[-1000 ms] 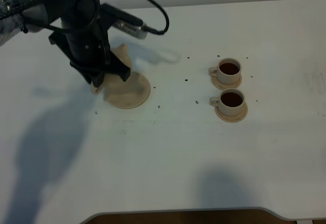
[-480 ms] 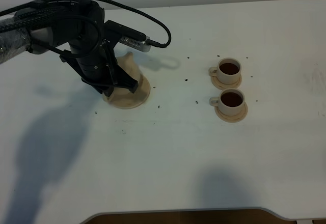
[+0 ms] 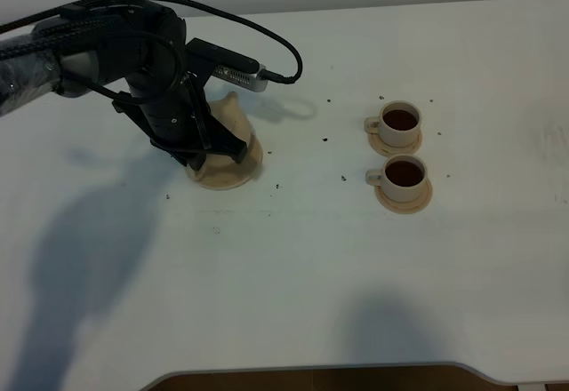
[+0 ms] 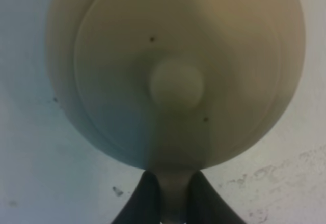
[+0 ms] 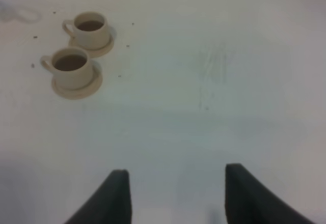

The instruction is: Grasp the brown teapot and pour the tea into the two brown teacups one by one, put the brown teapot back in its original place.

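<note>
Beige ceramic fills the left wrist view: the brown teapot (image 4: 175,76) seen from above, its lid knob (image 4: 177,84) at the centre. The left gripper (image 4: 169,196) has its fingers (image 4: 140,198) pinched on the pot's handle. From the high camera, the teapot (image 3: 233,124) is held just above its wide saucer (image 3: 233,174) on the white desk (image 3: 293,258), mostly hidden by the left arm (image 3: 160,80). Close together stand the two teacups (image 3: 400,120) (image 3: 404,175), each on a saucer and holding dark tea. The right gripper (image 5: 175,196) hangs above bare desk with fingers spread.

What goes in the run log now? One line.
left gripper: shut on teapot handle | teapot above saucer | both teacups filled
</note>
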`<state>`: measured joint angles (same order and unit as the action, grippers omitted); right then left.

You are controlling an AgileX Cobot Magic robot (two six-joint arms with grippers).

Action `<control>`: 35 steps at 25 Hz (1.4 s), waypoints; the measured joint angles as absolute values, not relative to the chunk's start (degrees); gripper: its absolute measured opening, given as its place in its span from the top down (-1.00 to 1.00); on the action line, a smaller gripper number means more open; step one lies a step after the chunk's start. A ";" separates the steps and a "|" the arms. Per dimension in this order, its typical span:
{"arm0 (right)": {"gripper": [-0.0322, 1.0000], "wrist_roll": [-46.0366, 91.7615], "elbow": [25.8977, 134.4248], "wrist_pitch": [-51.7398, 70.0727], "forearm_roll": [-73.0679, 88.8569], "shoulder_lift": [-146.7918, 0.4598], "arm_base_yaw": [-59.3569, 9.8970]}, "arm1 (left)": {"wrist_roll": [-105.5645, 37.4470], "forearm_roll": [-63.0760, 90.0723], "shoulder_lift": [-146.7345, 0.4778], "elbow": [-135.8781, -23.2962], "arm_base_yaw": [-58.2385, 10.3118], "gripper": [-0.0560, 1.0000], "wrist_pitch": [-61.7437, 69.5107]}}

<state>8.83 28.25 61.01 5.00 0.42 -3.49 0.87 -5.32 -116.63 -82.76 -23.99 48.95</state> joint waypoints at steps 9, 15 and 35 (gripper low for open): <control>0.09 8.83 28.25 61.01 5.00 0.42 -3.49 | 0.48 -4.94 -116.84 -82.76 -23.88 0.70 51.19; 0.09 8.83 28.25 61.01 5.00 0.42 -3.49 | 0.48 -5.39 -117.40 -82.76 -23.75 0.70 51.55; 0.09 8.83 28.25 61.01 5.00 0.42 -3.49 | 0.00 -5.39 -117.79 -82.76 -23.58 0.20 50.38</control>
<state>8.83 28.25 61.01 5.00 0.42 -3.49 0.00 -5.39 -117.79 -82.76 -23.58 50.38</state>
